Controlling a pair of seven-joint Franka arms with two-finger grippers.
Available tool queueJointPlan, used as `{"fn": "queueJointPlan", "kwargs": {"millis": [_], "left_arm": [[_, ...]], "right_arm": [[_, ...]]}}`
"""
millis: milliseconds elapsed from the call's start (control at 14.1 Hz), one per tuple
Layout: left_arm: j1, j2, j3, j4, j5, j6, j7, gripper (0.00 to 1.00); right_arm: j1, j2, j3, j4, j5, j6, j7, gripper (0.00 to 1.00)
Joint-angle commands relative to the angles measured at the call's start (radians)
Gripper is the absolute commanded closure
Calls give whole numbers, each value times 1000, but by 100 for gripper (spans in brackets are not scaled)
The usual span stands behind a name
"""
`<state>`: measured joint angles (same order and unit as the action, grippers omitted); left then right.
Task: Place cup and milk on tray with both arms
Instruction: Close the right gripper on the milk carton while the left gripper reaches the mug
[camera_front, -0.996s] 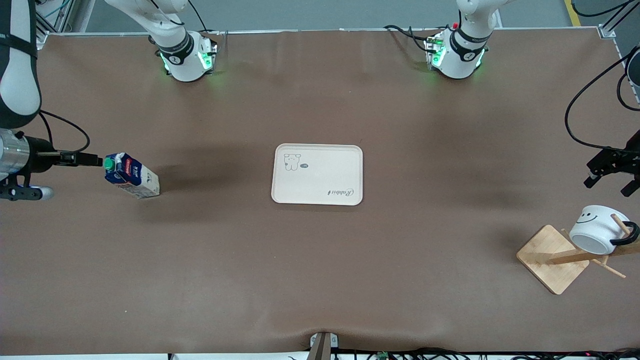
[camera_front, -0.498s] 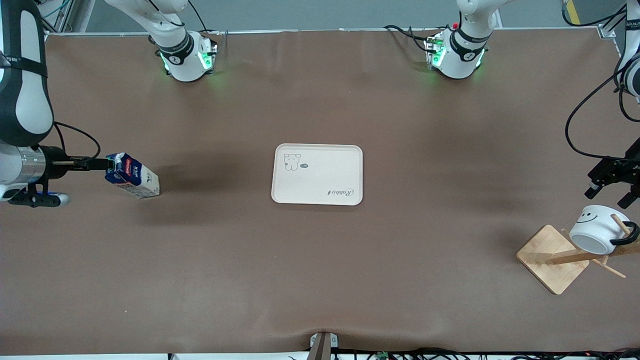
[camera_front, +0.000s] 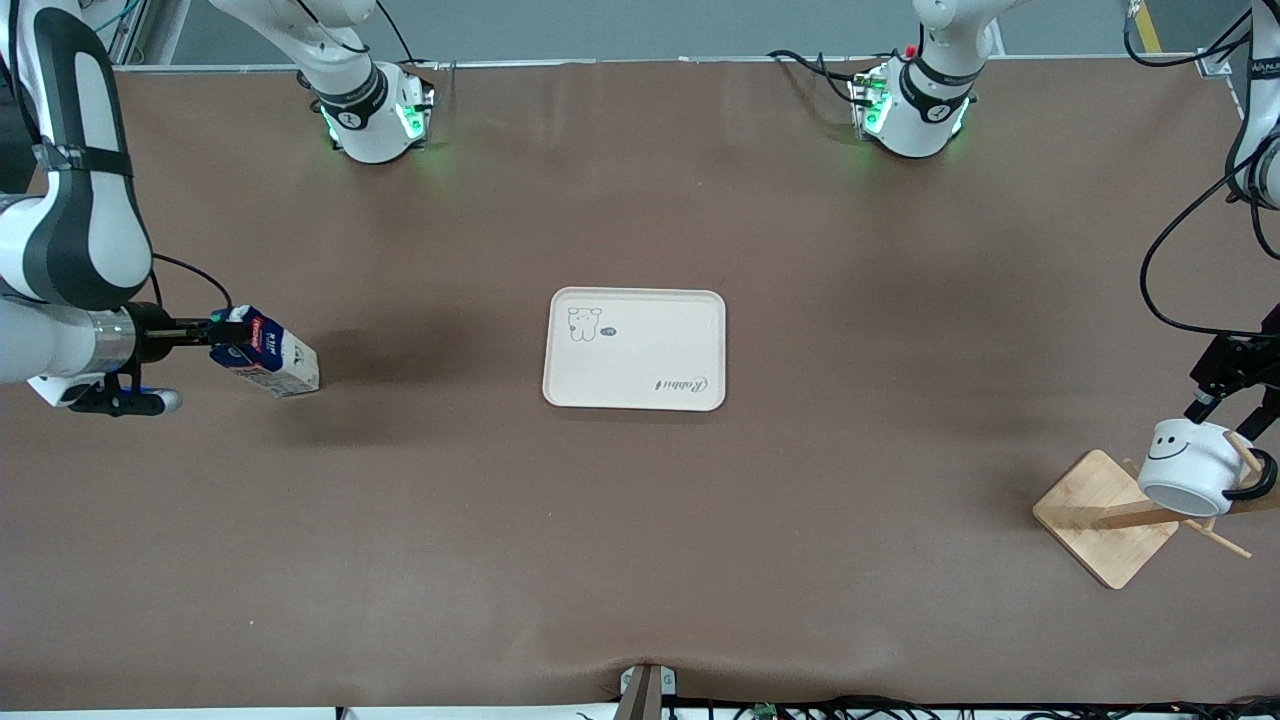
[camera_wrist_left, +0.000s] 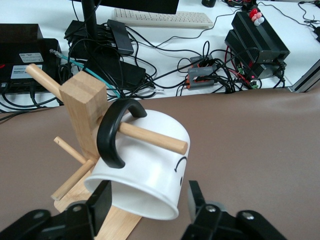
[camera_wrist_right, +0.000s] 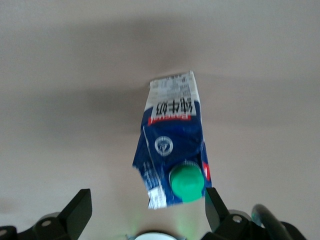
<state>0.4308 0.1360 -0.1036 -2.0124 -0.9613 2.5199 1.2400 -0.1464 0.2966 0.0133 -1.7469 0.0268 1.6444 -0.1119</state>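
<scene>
The milk (camera_front: 266, 353), a blue-and-white carton with a green cap, stands on the brown table toward the right arm's end. My right gripper (camera_front: 220, 331) is open at its top. In the right wrist view the carton (camera_wrist_right: 172, 145) has its capped top between the spread fingers (camera_wrist_right: 80, 210), close to one of them. The white smiley cup (camera_front: 1188, 466) hangs on a peg of a wooden rack toward the left arm's end. My left gripper (camera_front: 1222, 406) is open, with a finger on each side of the cup's rim (camera_wrist_left: 145, 175). The cream tray (camera_front: 680, 330) lies mid-table and holds nothing.
The wooden rack's square base (camera_front: 1100, 520) sits nearer the front camera than the tray, with pegs sticking out beside the cup. In the left wrist view its post (camera_wrist_left: 82, 107) stands close to one finger. Cables trail by the left arm.
My right gripper has moved down over the milk's top. My left gripper has come in sideways to the cup's rim.
</scene>
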Motion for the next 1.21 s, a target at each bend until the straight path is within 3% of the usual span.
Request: {"fn": "queueJointPlan", "kwargs": {"millis": [0, 213, 711, 1067, 1138], "left_arm": [[-6, 11, -10, 29, -37, 3, 21, 43], [-7, 14, -11, 30, -37, 2, 22, 42], [0, 34, -13, 15, -59, -6, 16, 36], [43, 7, 1, 27, -50, -156, -17, 36], [49, -1, 2, 27, -47, -185, -34, 36]], "right_arm": [[-8, -28, 5, -39, -54, 47, -46, 0], [-1, -28, 7, -80, -126, 78, -115, 0], [-2, -47, 11, -128, -93, 63, -127, 0], [-13, -83, 11, -261, -91, 282, -176, 0], [-12, -83, 11, -264, -85, 281, -175, 11]]}}
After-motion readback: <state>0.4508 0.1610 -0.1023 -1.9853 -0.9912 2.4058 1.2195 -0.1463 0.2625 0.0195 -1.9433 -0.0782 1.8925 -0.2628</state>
